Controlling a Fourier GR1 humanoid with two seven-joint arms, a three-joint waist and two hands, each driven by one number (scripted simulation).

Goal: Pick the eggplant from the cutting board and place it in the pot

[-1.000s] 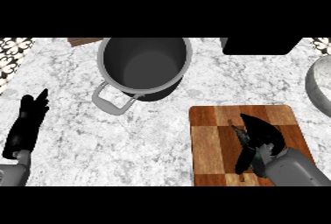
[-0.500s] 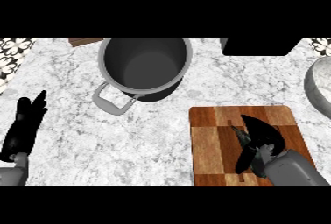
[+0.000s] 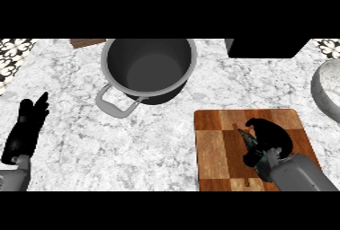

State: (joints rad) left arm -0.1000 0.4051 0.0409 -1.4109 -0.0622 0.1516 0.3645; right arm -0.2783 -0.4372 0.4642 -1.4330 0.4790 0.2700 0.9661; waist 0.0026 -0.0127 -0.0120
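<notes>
Tabletop (image 3: pixel 100 148): white and grey marbled stone, carrying all items listed below.
Tiled patch (image 3: pixel 13 54): black-and-white patterned surface at the far left edge, top.
Left hand (image 3: pixel 26 130): at the left edge of the head view, held above the tabletop, turned on its side, fingers straight and together, pointing away from the robot. It holds nothing and touches no item. Well apart from the pot.
Brown object (image 3: pixel 87 42): small, cut off by the top edge, just left of the pot; identity cannot be told.
Pot (image 3: pixel 149 67): grey, round, open at the top, interior bare. One loop handle (image 3: pixel 118 104) points toward the lower left. It stands left of and beyond the cutting board, apart from it.
Cutting board (image 3: pixel 225 152): wooden, chequered light and dark, at the lower right of the tabletop.
Eggplant (image 3: pixel 251 140): dark, lying on the cutting board; only a narrow dark-green sliver shows at the left side of the right hand. Not in the pot.
Black object (image 3: pixel 266 47): dark block at the top edge, right of the pot.
Right hand (image 3: pixel 269 137): over the middle of the cutting board, fingers curled round the eggplant, hiding most of it.
Grey bowl (image 3: pixel 327 90): rim only, cut off at the right edge.
</notes>
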